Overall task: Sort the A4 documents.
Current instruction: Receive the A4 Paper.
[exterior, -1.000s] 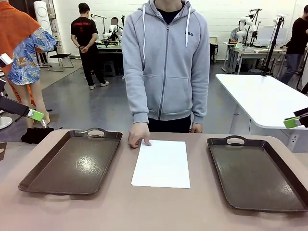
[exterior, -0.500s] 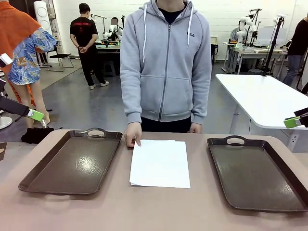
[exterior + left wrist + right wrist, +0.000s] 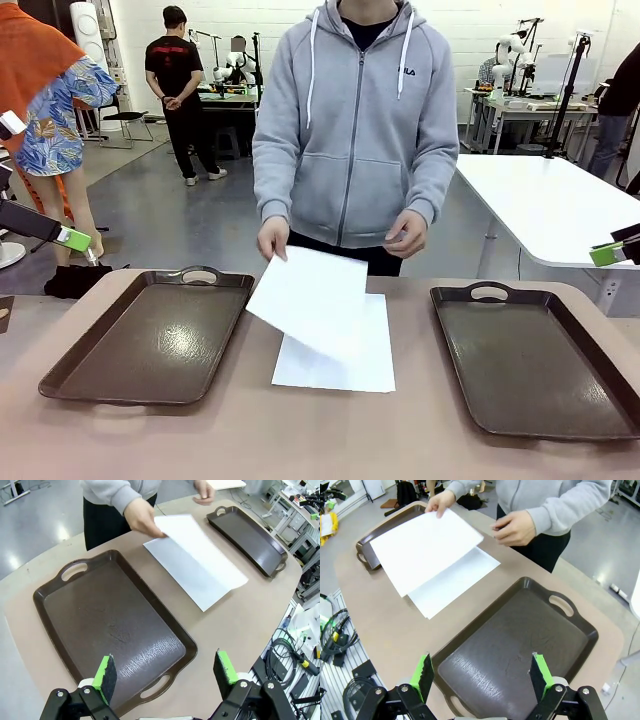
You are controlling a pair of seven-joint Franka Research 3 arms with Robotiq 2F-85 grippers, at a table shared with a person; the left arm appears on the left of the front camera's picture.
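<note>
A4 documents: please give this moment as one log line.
top sheet: held tilted by person's hand | lower sheet: flat on table | left gripper: open | right gripper: open

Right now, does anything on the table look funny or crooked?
One white sheet is lifted and tilted in the person's hand, hanging askew over the flat sheet beneath it. Nothing looks spilled or torn.

We see top thin white paper sheet (image 3: 308, 298) no longer flat on stack: person's hand (image 3: 272, 238) has lifted it by far corner, tilted above second white sheet (image 3: 350, 362) near far edge of beige table (image 3: 300, 430). Other hand (image 3: 408, 234) has risen off that edge to waist.
</note>
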